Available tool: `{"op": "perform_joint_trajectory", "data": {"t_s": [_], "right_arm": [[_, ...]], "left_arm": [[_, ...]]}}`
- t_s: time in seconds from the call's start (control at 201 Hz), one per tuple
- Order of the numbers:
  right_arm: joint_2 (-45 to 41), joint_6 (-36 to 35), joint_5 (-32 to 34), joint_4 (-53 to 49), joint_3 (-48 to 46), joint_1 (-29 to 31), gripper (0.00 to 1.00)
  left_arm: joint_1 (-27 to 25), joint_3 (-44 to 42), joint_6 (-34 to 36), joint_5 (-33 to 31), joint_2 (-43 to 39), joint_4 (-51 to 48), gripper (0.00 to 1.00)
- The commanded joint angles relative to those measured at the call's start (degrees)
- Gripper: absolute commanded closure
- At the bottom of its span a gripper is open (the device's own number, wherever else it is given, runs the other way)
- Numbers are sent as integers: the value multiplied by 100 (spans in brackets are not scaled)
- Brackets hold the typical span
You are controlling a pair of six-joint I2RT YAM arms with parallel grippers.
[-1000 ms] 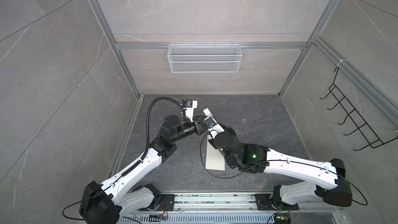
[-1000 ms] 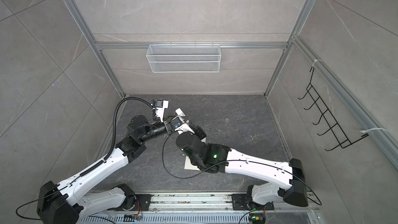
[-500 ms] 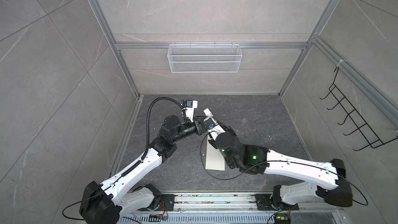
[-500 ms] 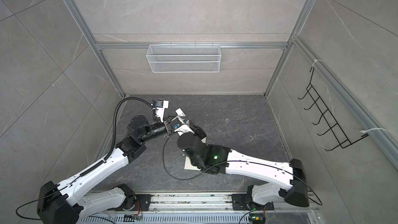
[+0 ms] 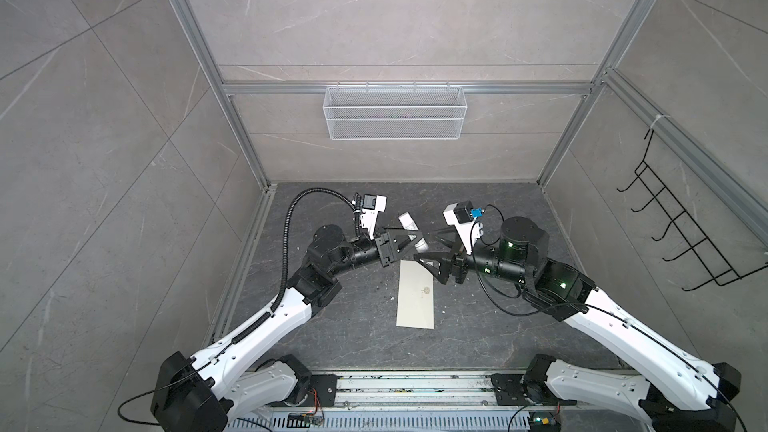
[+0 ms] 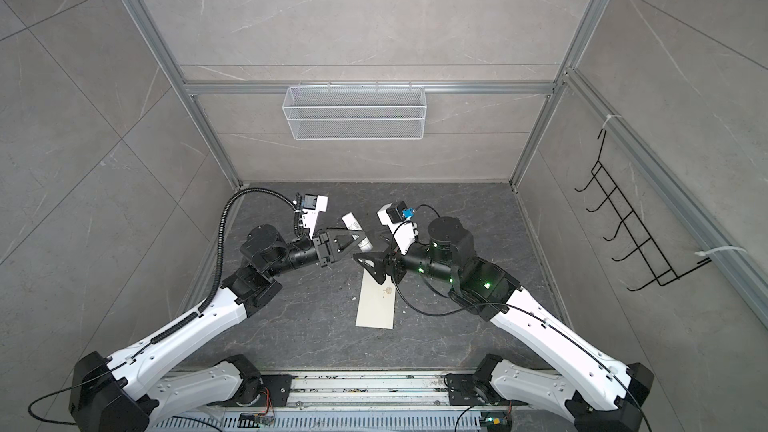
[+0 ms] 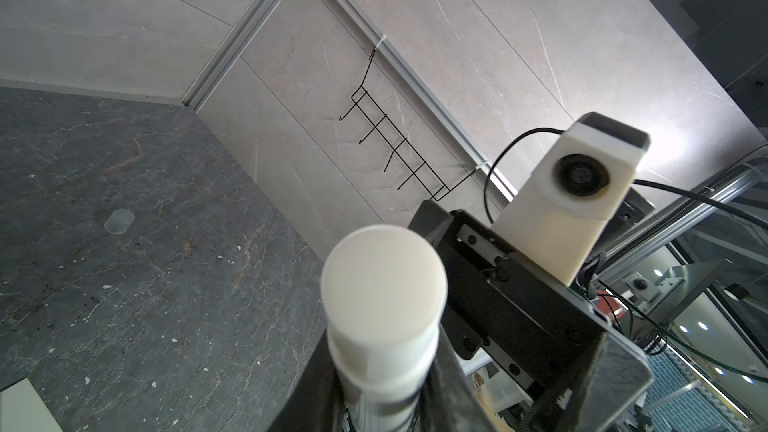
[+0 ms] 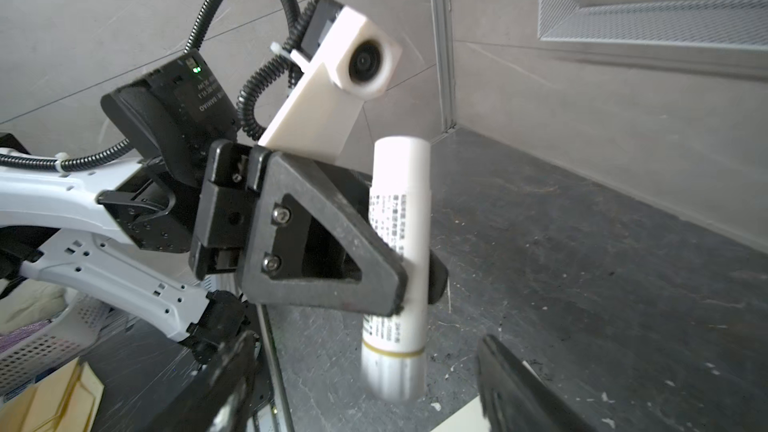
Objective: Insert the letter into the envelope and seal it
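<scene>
In both top views, the left gripper [image 5: 415, 239] pinches a white glue stick [image 5: 408, 223] across its middle, raised off the table [image 5: 498, 338], likely ready to glue the flap; the right gripper [image 5: 432, 250], jaws wide and empty, hovers above the far end of the cream envelope [image 5: 415, 305], which lies flat; the letter is not visible, perhaps already inside. Left wrist view: the tube's end looms close; a small clear cap [image 7: 119, 221] sits well apart. Right wrist view: the tube stands nearly upright in the left jaws.
</scene>
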Motion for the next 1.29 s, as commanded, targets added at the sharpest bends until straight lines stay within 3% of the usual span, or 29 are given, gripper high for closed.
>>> {"op": "perform_joint_trajectory", "data": {"t_s": [0.0, 0.448, 0.513, 0.652, 0.812, 0.872, 0.971, 1.116, 1.285], "right_arm": [[20, 421, -820, 319, -204, -179, 21], [177, 956, -1360, 979, -403, -494, 60], [179, 997, -1336, 1006, -400, -509, 70], [127, 1046, -1079, 968, -355, -514, 85], [104, 815, -306, 487, -174, -511, 100], [170, 706, 55, 248, -35, -484, 100], [298, 241, 1387, -269, 285, -72, 100], [671, -784, 4693, -581, 681, 1333, 100], [1645, -2150, 7678, -167, 1070, 2521, 100]], "left_arm": [[-11, 67, -102, 194, -135, 490, 100], [-11, 60, -119, 222, -113, 497, 100], [-9, 66, -119, 225, -112, 496, 100], [-5, 83, -46, 201, -122, 364, 100], [-13, 143, 230, 47, -113, -96, 100], [-11, 177, 352, -63, -109, -352, 100], [-11, 225, 515, -224, -72, -673, 100], [-12, 216, 530, -308, 6, -752, 100], [-16, 229, 540, -332, 78, -765, 100]]}}
